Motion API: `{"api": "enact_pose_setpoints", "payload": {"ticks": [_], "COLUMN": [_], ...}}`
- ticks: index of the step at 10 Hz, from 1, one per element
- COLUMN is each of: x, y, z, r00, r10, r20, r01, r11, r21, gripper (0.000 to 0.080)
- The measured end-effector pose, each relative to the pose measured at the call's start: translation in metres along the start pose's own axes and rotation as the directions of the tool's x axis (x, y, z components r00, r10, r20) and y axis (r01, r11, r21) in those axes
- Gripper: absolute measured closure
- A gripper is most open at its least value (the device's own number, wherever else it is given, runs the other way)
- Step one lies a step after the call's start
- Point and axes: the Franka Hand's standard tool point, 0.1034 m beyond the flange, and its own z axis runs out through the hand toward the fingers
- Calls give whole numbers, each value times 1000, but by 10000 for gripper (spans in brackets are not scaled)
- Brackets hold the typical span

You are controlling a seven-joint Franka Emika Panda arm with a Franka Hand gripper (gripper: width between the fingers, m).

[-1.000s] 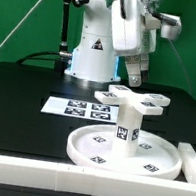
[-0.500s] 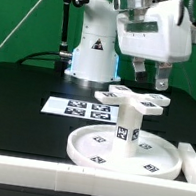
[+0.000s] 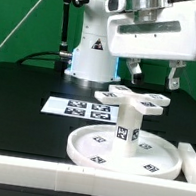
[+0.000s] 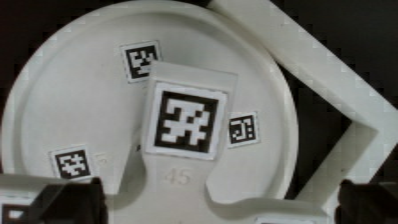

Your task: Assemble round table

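The white round disc (image 3: 91, 146) lies on the black table near the front. The short leg (image 3: 129, 127) stands upright in its middle, with the cross-shaped foot piece (image 3: 136, 99) on top of it. My gripper (image 3: 155, 74) hangs open and empty a little above the foot piece, slightly toward the exterior view's right. In the wrist view the foot piece's tagged arm (image 4: 187, 122) and the disc (image 4: 71, 90) lie below the open gripper (image 4: 199, 205), with one dark finger (image 4: 39, 200) at each side.
The marker board (image 3: 77, 108) lies flat behind the disc, toward the exterior view's left. A long white border wall (image 3: 35, 170) runs along the front and turns up at the exterior view's right (image 3: 190, 160). The robot base (image 3: 92, 55) stands at the back.
The gripper has swung toward the exterior view's right and turned, so both fingers now show side by side above the foot piece. The table parts have not moved.
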Motion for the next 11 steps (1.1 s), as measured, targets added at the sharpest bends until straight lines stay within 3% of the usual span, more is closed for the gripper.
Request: {"api": "enact_pose_setpoints", "payload": {"ticks": [2, 3, 4, 8, 9, 10, 11], "x": [1, 2, 2, 4, 7, 11, 12], "y": [1, 1, 0, 1, 3, 3, 3], "z": [-1, -1, -1, -1, -2, -4, -5], "r00": [904, 840, 837, 639, 470, 285, 153], "r10": [-427, -542, -547, -769, -882, -957, -985], "r20": [1, 20, 16, 28, 37, 61, 84], "r01": [427, 542, 547, 769, 882, 957, 985], "r11": [903, 839, 836, 638, 468, 280, 145], "r21": [-41, -41, -41, -39, -48, -78, -95], "gripper": [150, 150, 150, 150, 150, 150, 150]}}
